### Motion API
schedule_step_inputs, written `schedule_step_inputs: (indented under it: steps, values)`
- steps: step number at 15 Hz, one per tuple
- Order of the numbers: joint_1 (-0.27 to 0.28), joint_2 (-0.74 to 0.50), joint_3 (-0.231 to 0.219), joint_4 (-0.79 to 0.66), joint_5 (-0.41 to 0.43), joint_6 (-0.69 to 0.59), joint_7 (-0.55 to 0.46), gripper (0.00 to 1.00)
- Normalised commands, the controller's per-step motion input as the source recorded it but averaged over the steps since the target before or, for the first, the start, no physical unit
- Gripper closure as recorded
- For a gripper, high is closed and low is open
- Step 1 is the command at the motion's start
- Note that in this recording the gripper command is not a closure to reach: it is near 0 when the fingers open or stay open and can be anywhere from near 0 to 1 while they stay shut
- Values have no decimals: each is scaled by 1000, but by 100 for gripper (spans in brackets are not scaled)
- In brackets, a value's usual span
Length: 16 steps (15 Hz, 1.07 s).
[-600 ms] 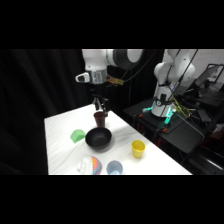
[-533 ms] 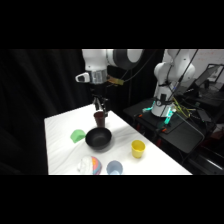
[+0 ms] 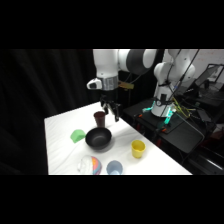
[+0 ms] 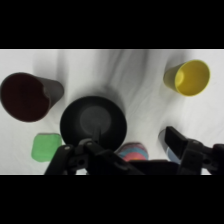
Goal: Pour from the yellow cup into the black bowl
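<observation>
Your gripper has shifted sideways and slightly down since half a second ago, but still hangs above the black bowl (image 3: 98, 138), close by the dark red cup (image 3: 99, 118) behind it. The yellow cup (image 3: 138, 148) stands upright on the bench (image 3: 65, 125), to the right of the black bowl and apart from it, untouched. The fingers (image 4: 176, 141) stand apart, holding nothing. Judgement: the grasp is not begun; you must carry across from the bowl to that cup.
</observation>
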Motion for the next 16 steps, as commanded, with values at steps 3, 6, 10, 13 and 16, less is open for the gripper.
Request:
schedule_step_inputs:
  steps: [3, 6, 10, 13, 16]
  values:
    - [203, -368, 165, -383, 84, 206, 109, 0]
    - [178, -343, 144, -402, 94, 262, 57, 0]
    - [151, -311, 117, -446, 101, 305, -32, 0]
    - [156, -318, 125, -487, 110, 341, -58, 0]
    - [145, -233, 119, -387, 87, 321, -61, 0]
